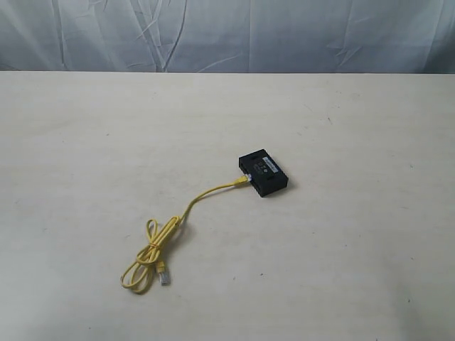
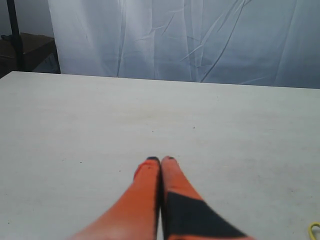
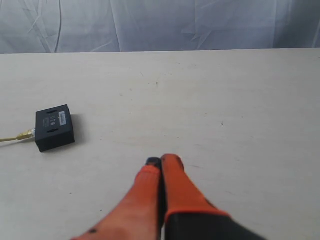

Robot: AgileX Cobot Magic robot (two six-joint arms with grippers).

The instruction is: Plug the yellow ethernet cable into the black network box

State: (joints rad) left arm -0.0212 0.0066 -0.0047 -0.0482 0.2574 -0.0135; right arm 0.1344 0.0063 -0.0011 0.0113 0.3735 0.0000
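The black network box (image 1: 263, 173) lay flat on the desk (image 1: 341, 270), just right of centre in the exterior view, label side up. The yellow ethernet cable (image 1: 162, 238) ran from the box's left face down to a loose coil at the lower left, with its free clear plug (image 1: 164, 275) beside the loops. The other plug (image 1: 242, 180) sat against the box, apparently seated in a socket, so the job looked done. That would explain both arms standing clear. The left jaws were pressed together on nothing over bare desk. The right jaws were likewise closed and empty, well apart from the box.
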